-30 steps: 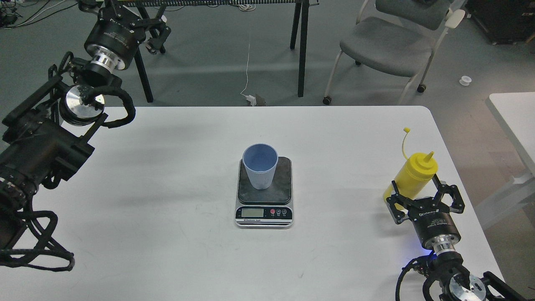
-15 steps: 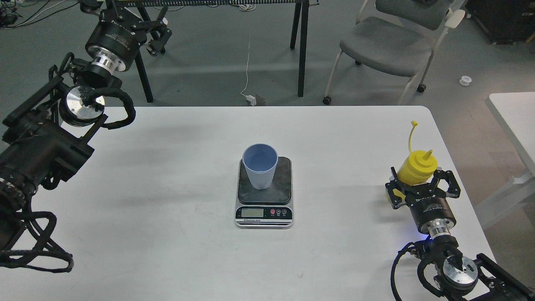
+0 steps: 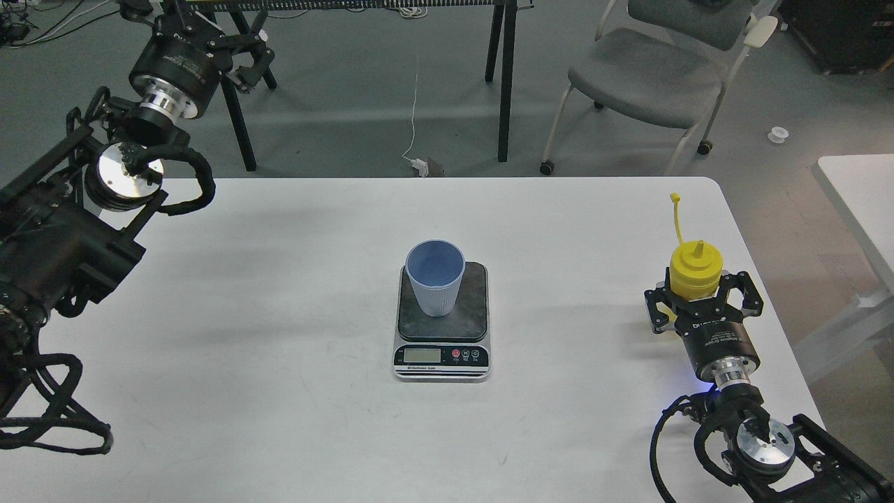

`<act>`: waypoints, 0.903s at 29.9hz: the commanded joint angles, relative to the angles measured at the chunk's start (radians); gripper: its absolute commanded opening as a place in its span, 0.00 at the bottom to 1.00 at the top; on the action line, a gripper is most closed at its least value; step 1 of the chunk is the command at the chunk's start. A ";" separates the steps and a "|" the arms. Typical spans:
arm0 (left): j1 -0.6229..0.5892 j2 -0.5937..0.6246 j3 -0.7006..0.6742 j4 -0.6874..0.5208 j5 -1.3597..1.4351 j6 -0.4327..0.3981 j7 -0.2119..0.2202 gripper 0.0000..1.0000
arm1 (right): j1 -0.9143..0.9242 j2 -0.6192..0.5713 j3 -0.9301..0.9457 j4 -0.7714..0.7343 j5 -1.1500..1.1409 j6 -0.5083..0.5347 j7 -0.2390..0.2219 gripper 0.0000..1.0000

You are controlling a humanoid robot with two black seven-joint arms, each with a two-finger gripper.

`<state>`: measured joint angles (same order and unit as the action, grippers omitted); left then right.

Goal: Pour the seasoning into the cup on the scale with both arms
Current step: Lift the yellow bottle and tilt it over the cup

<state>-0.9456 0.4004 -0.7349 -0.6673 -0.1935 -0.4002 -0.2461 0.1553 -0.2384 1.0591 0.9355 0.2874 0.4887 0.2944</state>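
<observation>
The light-blue ribbed cup (image 3: pixel 435 279) stands upright and empty on the dark platform of the scale (image 3: pixel 441 349) at the table's middle. The yellow seasoning bottle (image 3: pixel 695 269) is near the right edge of the table, its nozzle pointing up and its cap strap sticking up behind it. My right gripper (image 3: pixel 700 290) is closed around the bottle's body from the near side, a finger on each side, hiding most of the body. My left gripper (image 3: pixel 244 61) is open and empty, raised beyond the table's far left corner.
The white table (image 3: pixel 279 391) ends just right of the bottle. A grey chair (image 3: pixel 649 77) and black table legs (image 3: pixel 504 77) stand on the floor behind. A second white table (image 3: pixel 862 202) is at the far right.
My right gripper moved forward around the bottle, and the bottle went from leaning to the right to upright. My left arm drifted slightly left and back.
</observation>
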 commanded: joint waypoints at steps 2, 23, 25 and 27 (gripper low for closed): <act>0.013 0.005 -0.001 0.000 0.000 -0.005 0.004 0.99 | 0.029 -0.100 -0.001 0.101 -0.060 0.000 0.000 0.44; 0.027 0.012 -0.008 -0.003 -0.001 -0.023 0.001 0.99 | 0.312 -0.099 -0.043 0.316 -0.956 -0.304 0.000 0.41; 0.027 0.011 -0.008 -0.003 -0.001 -0.023 0.001 0.99 | 0.331 -0.085 -0.073 0.315 -1.054 -0.366 0.000 0.41; 0.027 0.009 -0.006 -0.003 -0.001 -0.023 0.001 0.99 | 0.349 -0.073 -0.111 0.315 -1.149 -0.424 0.000 0.41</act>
<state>-0.9194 0.4115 -0.7420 -0.6703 -0.1952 -0.4235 -0.2454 0.4797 -0.3303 0.9946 1.2513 -0.7353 0.1430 0.2932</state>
